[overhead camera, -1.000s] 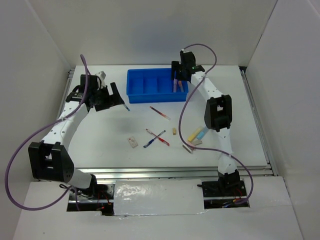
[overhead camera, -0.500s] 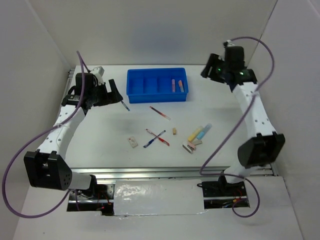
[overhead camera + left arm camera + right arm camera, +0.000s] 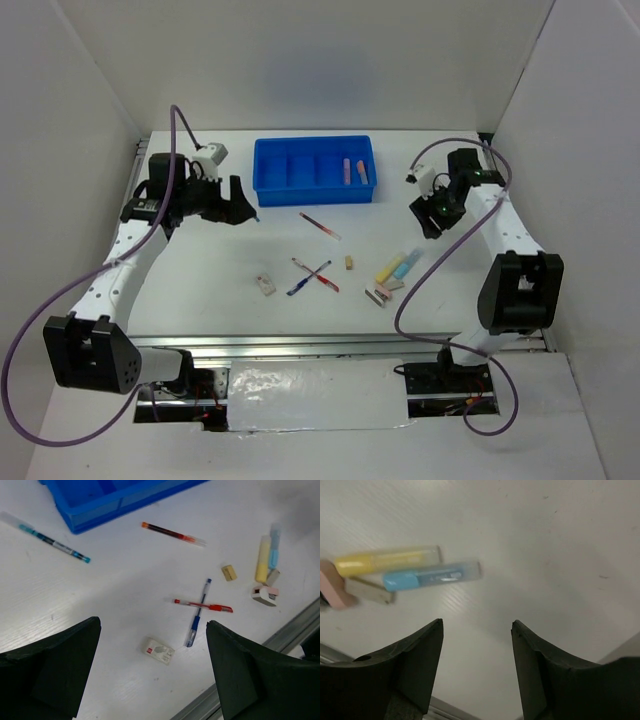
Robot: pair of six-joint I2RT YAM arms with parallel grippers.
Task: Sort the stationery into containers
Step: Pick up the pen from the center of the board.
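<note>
The blue tray (image 3: 285, 170) stands at the back centre, with a pink marker (image 3: 347, 171) and an orange marker (image 3: 361, 172) in its right compartment. On the table lie a red pen (image 3: 320, 226), crossed red and blue pens (image 3: 315, 275), a white eraser (image 3: 265, 285), a tan piece (image 3: 348, 262), a yellow marker (image 3: 388, 269), a light blue marker (image 3: 405, 264) and a small pink-and-white stapler with a beige-grey eraser beside it. My left gripper (image 3: 240, 205) is open and empty, left of the tray, by a teal pen (image 3: 50, 539). My right gripper (image 3: 432, 215) is open and empty, above the table near the yellow marker (image 3: 387, 560) and the blue marker (image 3: 432, 575).
The left wrist view shows the tray's corner (image 3: 115, 500), the red pen (image 3: 172, 533), the crossed pens (image 3: 198, 612), the eraser (image 3: 160, 650) and the table's metal front rail (image 3: 280, 630). White walls enclose the table on three sides.
My right arm has left the tray, swung out to the right, then come down and forward over the table near the markers. My left gripper has shifted slightly right.
</note>
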